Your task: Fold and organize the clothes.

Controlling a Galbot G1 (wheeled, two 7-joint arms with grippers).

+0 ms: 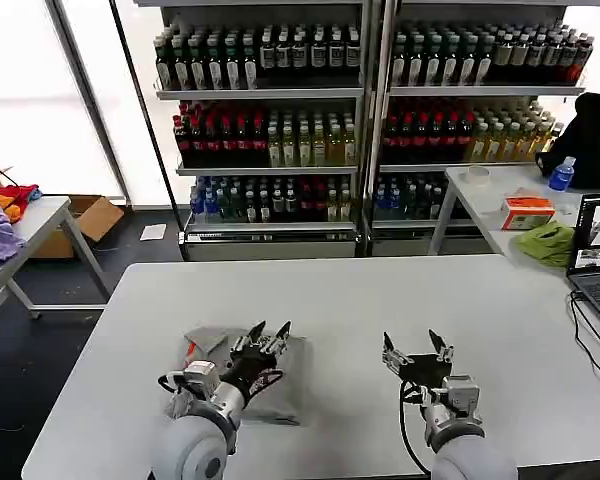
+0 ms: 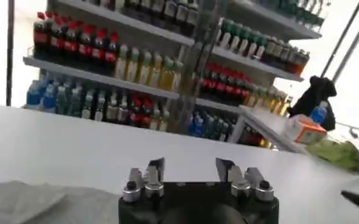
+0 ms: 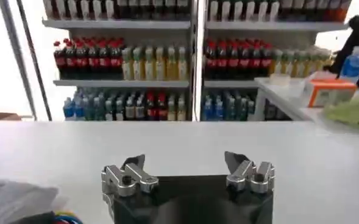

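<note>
The grey T-shirt [image 1: 215, 345] lay as a compact folded bundle on the white surface [image 1: 380, 300], near the front edge on the robot's left, a strip of orange-red at its outer corner. The left gripper [image 1: 269, 331] hovered over the bundle's inner side, its fingers spread apart and holding nothing; in the left wrist view the fingers [image 2: 156, 167] pointed out over bare surface, with a fold of the T-shirt [image 2: 27, 204] at the near corner. The right gripper [image 1: 417, 345] stood apart from the cloth over open surface, fingers likewise wide and empty, as the right wrist view [image 3: 188, 164] confirmed. The fold appeared close to finished; a good next move would probably press or square the bundle's edges without dragging the layers loose, the open fingers lowered flat rather than pinching. Beyond the surface stood shelves of bottled drinks [image 1: 270, 140]; a side table with a green cloth [image 1: 546, 243] and an orange box [image 1: 528, 212] lay to the right, a laptop [image 1: 598, 255] at the edge.
</note>
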